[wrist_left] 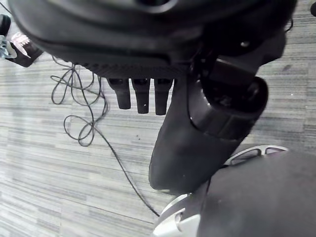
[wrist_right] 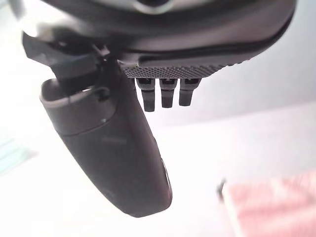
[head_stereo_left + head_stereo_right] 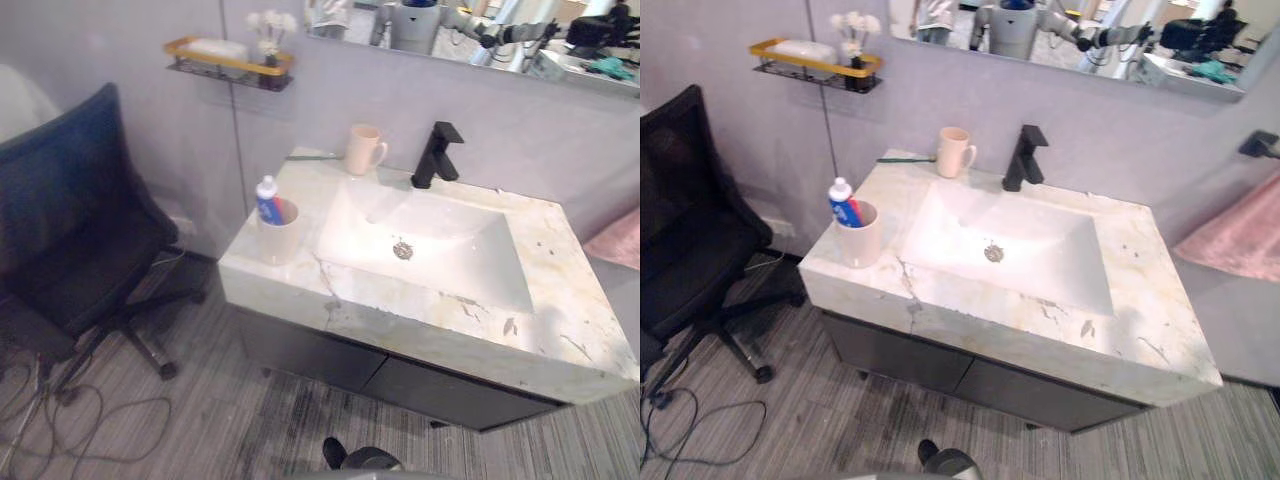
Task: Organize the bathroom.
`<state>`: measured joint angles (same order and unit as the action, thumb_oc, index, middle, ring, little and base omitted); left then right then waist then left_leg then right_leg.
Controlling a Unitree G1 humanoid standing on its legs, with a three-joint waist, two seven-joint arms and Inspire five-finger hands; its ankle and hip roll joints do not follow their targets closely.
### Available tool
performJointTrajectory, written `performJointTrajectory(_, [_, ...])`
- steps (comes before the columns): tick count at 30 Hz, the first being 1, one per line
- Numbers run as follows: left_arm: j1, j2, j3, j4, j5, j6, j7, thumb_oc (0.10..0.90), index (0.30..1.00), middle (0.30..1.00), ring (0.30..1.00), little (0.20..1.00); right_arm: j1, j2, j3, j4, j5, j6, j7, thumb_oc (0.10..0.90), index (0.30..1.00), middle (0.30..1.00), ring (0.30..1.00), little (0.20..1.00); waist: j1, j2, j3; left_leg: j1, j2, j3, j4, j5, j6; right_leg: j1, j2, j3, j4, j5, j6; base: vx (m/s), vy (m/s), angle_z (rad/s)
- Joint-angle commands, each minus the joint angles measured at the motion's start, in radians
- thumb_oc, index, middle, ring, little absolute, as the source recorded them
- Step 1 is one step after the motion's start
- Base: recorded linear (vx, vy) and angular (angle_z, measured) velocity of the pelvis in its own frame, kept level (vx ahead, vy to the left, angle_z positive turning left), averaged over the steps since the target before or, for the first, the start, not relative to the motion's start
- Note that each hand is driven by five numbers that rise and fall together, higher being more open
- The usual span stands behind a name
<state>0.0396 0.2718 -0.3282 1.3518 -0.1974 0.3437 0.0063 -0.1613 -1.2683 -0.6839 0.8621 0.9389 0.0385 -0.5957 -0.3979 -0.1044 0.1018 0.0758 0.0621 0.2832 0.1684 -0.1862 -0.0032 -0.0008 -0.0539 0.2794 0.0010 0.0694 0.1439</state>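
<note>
A marble vanity top (image 3: pixel 560 330) holds a white sink basin (image 3: pixel 430 250) with a black faucet (image 3: pixel 436 155) behind it. At its left front corner stands a cream cup (image 3: pixel 279 235) with a blue and red toothpaste tube (image 3: pixel 267 198) in it. A cream mug (image 3: pixel 364 150) stands at the back, with a thin green stick (image 3: pixel 905 159) lying on the top beside it. My left hand (image 1: pixel 187 148) hangs over the striped floor with straight fingers (image 1: pixel 140 96), holding nothing. My right hand (image 2: pixel 118 158) is likewise open, fingers (image 2: pixel 168 94) straight, near a pink towel (image 2: pixel 271 207).
A yellow-rimmed wall shelf (image 3: pixel 228 62) carries a white item and small white flowers. A black office chair (image 3: pixel 80 240) stands left of the vanity, with cables on the floor under it. The pink towel (image 3: pixel 1240 235) hangs on the wall at the right. A mirror (image 3: pixel 470 35) runs above the faucet.
</note>
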Motion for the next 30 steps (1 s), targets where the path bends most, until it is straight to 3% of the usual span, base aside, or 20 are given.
performJointTrajectory(1, [-0.050, 0.004, 0.029, 0.010, -0.073, -0.084, -0.030, 0.800, 0.900, 0.900, 0.900, 0.900, 0.141, -0.014, -0.199, 0.050, 0.161, -0.082, 0.004, 0.800, 0.900, 0.900, 0.900, 0.900, 0.000, -0.007, -0.049, 0.052, -0.002, 0.034, -0.052, -0.043, 0.055, -0.156, -0.009, -0.017, 0.078, 0.036, 0.063, -0.04, -0.019, -0.17])
performJointTrajectory(5, [-0.048, 0.005, 0.016, 0.031, -0.051, -0.116, -0.031, 0.800, 0.900, 0.900, 0.900, 0.900, 0.265, 0.057, -0.301, 0.167, 0.264, -0.082, -0.011, 0.800, 0.900, 0.900, 0.900, 0.900, 0.022, -0.004, -0.043, 0.039, -0.001, 0.034, -0.052, -0.039, 0.055, -0.157, -0.010, -0.018, 0.069, 0.040, 0.061, -0.02, -0.027, -0.24])
performJointTrajectory(7, [-0.048, -0.001, 0.017, 0.042, -0.037, -0.129, -0.028, 0.800, 0.900, 0.900, 0.900, 0.900, 0.285, 0.101, -0.303, 0.216, 0.325, -0.083, -0.041, 0.800, 0.900, 0.900, 0.900, 0.900, 0.031, -0.001, -0.041, 0.032, -0.001, 0.032, -0.052, -0.036, 0.053, -0.158, -0.009, -0.020, 0.066, 0.042, 0.058, -0.01, -0.029, -0.13])
performJointTrajectory(8, [-0.051, -0.007, 0.019, 0.051, -0.027, -0.139, -0.026, 0.800, 0.900, 0.900, 0.900, 0.900, 0.288, 0.151, -0.282, 0.262, 0.426, -0.099, -0.073, 0.800, 0.900, 0.900, 0.900, 0.900, 0.038, 0.003, -0.039, 0.028, -0.001, 0.030, -0.053, -0.033, 0.052, -0.159, -0.009, -0.023, 0.065, 0.042, 0.055, 0.00, -0.018, -0.14])
performJointTrajectory(12, [-0.055, -0.014, 0.031, 0.057, -0.001, -0.148, -0.027, 0.800, 0.900, 0.900, 0.900, 0.900, 0.283, 0.241, -0.233, 0.307, 0.526, -0.088, -0.120, 0.800, 0.900, 0.900, 0.900, 0.900, 0.045, 0.010, -0.034, 0.023, 0.000, 0.028, -0.051, -0.032, 0.049, -0.160, -0.010, -0.029, 0.067, 0.038, 0.051, 0.00, -0.007, 0.12])
performJointTrajectory(15, [-0.064, -0.035, 0.055, 0.062, 0.037, -0.153, -0.025, 0.800, 0.900, 0.900, 0.900, 0.900, 0.276, 0.438, -0.146, 0.338, 0.592, -0.021, -0.055, 0.800, 0.900, 0.900, 0.900, 0.900, 0.054, 0.023, -0.030, 0.025, -0.001, 0.024, -0.057, -0.028, 0.049, -0.160, -0.014, -0.036, 0.067, 0.038, 0.048, -0.01, -0.008, 0.19])
performJointTrajectory(16, [-0.065, -0.034, 0.058, 0.061, 0.042, -0.150, -0.027, 0.800, 0.900, 0.900, 0.900, 0.900, 0.275, 0.453, -0.137, 0.341, 0.591, -0.008, -0.040, 0.800, 0.900, 0.900, 0.900, 0.900, 0.054, 0.022, -0.030, 0.026, -0.001, 0.024, -0.057, -0.028, 0.049, -0.161, -0.014, -0.036, 0.066, 0.039, 0.047, -0.02, -0.009, 0.13])
performJointTrajectory(17, [-0.071, -0.043, 0.064, 0.059, 0.049, -0.149, -0.027, 0.800, 0.900, 0.900, 0.900, 0.900, 0.270, 0.547, -0.067, 0.345, 0.590, 0.022, 0.029, 0.800, 0.900, 0.900, 0.900, 0.900, 0.056, 0.028, -0.026, 0.026, -0.001, 0.023, -0.058, -0.025, 0.049, -0.164, -0.016, -0.040, 0.070, 0.040, 0.048, -0.01, -0.007, 0.05])
performJointTrajectory(18, [-0.072, -0.041, 0.066, 0.057, 0.050, -0.147, -0.027, 0.800, 0.900, 0.900, 0.900, 0.900, 0.269, 0.563, -0.056, 0.344, 0.579, 0.047, 0.042, 0.800, 0.900, 0.900, 0.900, 0.900, 0.055, 0.027, -0.025, 0.025, -0.001, 0.023, -0.059, -0.024, 0.049, -0.166, -0.016, -0.041, 0.071, 0.040, 0.049, -0.02, -0.010, 0.09])
performJointTrajectory(19, [-0.080, -0.046, 0.072, 0.053, 0.058, -0.139, -0.030, 0.800, 0.900, 0.900, 0.900, 0.900, 0.255, 0.633, 0.012, 0.351, 0.540, 0.099, 0.110, 0.800, 0.900, 0.900, 0.900, 0.900, 0.057, 0.030, -0.024, 0.026, -0.004, 0.021, -0.060, -0.022, 0.049, -0.166, -0.018, -0.041, 0.067, 0.043, 0.048, -0.01, -0.008, 0.09])
performJointTrajectory(21, [-0.088, -0.049, 0.077, 0.049, 0.065, -0.128, -0.038, 0.800, 0.900, 0.900, 0.900, 0.900, 0.250, 0.709, 0.091, 0.367, 0.469, 0.175, 0.185, 0.800, 0.900, 0.900, 0.900, 0.900, 0.058, 0.034, -0.022, 0.029, -0.005, 0.020, -0.064, -0.019, 0.049, -0.167, -0.020, -0.041, 0.067, 0.045, 0.049, 0.00, -0.004, 0.02])
performJointTrajectory(22, [-0.087, -0.046, 0.079, 0.049, 0.066, -0.127, -0.039, 0.800, 0.900, 0.900, 0.900, 0.900, 0.249, 0.711, 0.092, 0.370, 0.466, 0.175, 0.190, 0.800, 0.900, 0.900, 0.900, 0.900, 0.056, 0.032, -0.022, 0.029, -0.005, 0.020, -0.064, -0.018, 0.049, -0.167, -0.020, -0.041, 0.067, 0.045, 0.049, 0.00, 0.000, 0.00])
performJointTrajectory(23, [-0.101, -0.051, 0.077, 0.038, 0.051, -0.104, -0.038, 0.800, 0.900, 0.900, 0.900, 0.900, 0.234, 0.822, 0.218, 0.380, 0.376, 0.230, 0.286, 0.800, 0.900, 0.900, 0.900, 0.900, 0.059, 0.038, -0.019, 0.034, -0.006, 0.017, -0.069, -0.014, 0.049, -0.166, -0.025, -0.042, 0.061, 0.048, 0.049, 0.00, -0.019, 0.03])
performJointTrajectory(30, [-0.146, -0.062, 0.070, 0.011, 0.010, -0.028, -0.029, 0.800, 0.900, 0.900, 0.900, 0.900, 0.243, 0.956, 0.366, 0.453, 0.210, 0.266, 0.447, 0.800, 0.900, 0.900, 0.900, 0.900, 0.055, 0.052, -0.017, 0.048, -0.007, 0.026, -0.075, -0.013, 0.056, -0.165, -0.036, -0.051, 0.061, 0.051, 0.054, 0.02, -0.016, -0.07])
